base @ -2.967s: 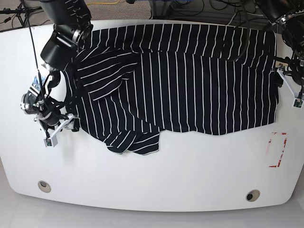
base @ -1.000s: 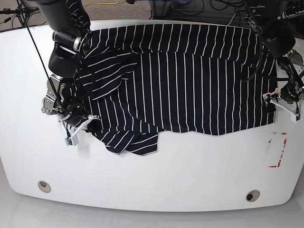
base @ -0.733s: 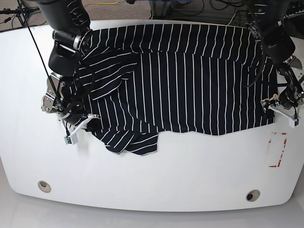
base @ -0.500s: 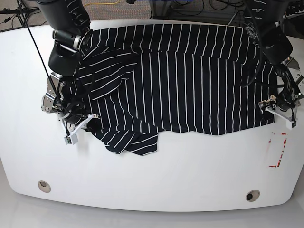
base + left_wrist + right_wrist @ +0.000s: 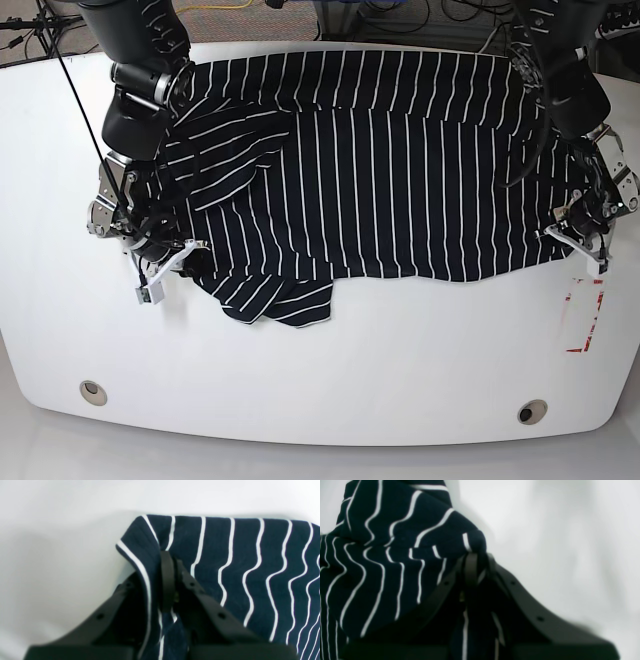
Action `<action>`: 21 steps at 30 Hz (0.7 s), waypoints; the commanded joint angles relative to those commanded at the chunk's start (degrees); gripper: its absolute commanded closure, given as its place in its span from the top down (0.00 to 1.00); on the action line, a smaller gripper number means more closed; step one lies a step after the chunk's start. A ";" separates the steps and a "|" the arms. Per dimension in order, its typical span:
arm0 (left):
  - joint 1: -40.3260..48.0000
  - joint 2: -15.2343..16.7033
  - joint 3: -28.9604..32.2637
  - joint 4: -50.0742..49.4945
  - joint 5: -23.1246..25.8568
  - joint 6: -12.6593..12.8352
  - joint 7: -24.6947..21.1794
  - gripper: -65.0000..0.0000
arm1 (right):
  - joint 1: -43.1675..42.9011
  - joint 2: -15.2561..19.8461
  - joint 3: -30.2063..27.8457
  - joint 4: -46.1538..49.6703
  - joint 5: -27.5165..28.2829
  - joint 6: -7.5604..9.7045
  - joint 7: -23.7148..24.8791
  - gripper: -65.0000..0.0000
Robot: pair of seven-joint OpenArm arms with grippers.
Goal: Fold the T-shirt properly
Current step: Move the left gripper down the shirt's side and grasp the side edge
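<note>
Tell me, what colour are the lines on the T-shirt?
White, thin lines on dark navy T-shirt. The left wrist view shows them best.

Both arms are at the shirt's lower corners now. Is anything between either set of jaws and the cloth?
Nothing visible. The left gripper is shut on a corner of the T-shirt, with cloth pinched directly between its jaws. The right gripper is shut on the opposite bunched corner. The rest of the shirt and white table surround both.
</note>
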 joint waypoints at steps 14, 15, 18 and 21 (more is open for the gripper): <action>0.00 1.32 0.62 14.77 -0.09 -6.42 10.55 0.00 | -3.52 -0.18 0.09 19.25 0.26 0.00 -10.73 0.08; 0.00 1.32 0.88 15.21 -0.09 -6.86 11.34 0.00 | -3.87 -0.18 0.09 20.75 0.18 0.00 -11.52 0.08; 0.09 1.32 0.79 17.14 -0.09 -7.82 13.45 0.00 | -5.54 -0.09 0.09 25.05 0.35 0.00 -14.51 0.08; 1.49 1.32 0.70 19.08 -0.09 -8.97 14.33 0.00 | -7.56 -0.09 0.18 29.71 0.44 0.00 -16.70 0.08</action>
